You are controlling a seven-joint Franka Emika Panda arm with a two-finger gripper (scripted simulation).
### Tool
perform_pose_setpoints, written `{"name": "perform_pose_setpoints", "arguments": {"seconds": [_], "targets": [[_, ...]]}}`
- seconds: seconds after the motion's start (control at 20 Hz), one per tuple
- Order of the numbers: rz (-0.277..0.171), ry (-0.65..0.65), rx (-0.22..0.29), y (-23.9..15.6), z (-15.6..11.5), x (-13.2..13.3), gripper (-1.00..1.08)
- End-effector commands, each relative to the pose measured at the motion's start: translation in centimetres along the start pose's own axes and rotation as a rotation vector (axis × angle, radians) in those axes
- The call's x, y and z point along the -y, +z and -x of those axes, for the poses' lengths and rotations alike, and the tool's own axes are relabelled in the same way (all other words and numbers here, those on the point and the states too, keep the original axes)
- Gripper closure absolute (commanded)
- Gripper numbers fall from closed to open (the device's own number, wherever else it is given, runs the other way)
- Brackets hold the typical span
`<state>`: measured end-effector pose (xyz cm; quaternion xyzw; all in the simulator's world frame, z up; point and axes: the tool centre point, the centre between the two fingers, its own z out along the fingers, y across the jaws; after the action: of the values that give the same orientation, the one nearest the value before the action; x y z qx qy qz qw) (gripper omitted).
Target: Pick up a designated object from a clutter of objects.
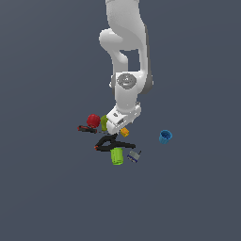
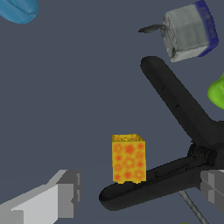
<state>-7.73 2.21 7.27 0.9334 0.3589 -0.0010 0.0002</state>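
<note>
The designated object, a tiny orange-yellow block [image 1: 124, 132] [image 2: 128, 158], sits upright in the clutter of objects, touching one handle of the black clamp [image 1: 113, 142] [image 2: 183, 113]. My gripper [image 1: 115, 132] [image 2: 138, 191] hangs low over the clutter, open, with nothing held. In the wrist view its grey fingers [image 2: 61, 194] stand wide apart on either side of the block and the clamp handle. The arm hides part of the yellow-green pear shape [image 1: 104, 123].
A red ball [image 1: 93, 120] and a dark red-tipped piece [image 1: 87, 128] lie toward the exterior view's left. The green cylinder [image 1: 116, 156] [image 2: 217, 92] and small grey-blue piece [image 1: 134, 155] [image 2: 188, 33] sit in front of the clamp. A blue cup [image 1: 165, 136] [image 2: 17, 8] stands apart.
</note>
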Motion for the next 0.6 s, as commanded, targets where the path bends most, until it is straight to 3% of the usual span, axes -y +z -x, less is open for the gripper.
{"name": "perform_pose_setpoints", "arguments": {"seconds": [0.0,0.55], "targets": [[0.001,-0.018,-0.002,0.4,0.2,0.2,-0.92],[0.000,-0.022,-0.001,1.8,0.3,0.3,-0.92]]}}
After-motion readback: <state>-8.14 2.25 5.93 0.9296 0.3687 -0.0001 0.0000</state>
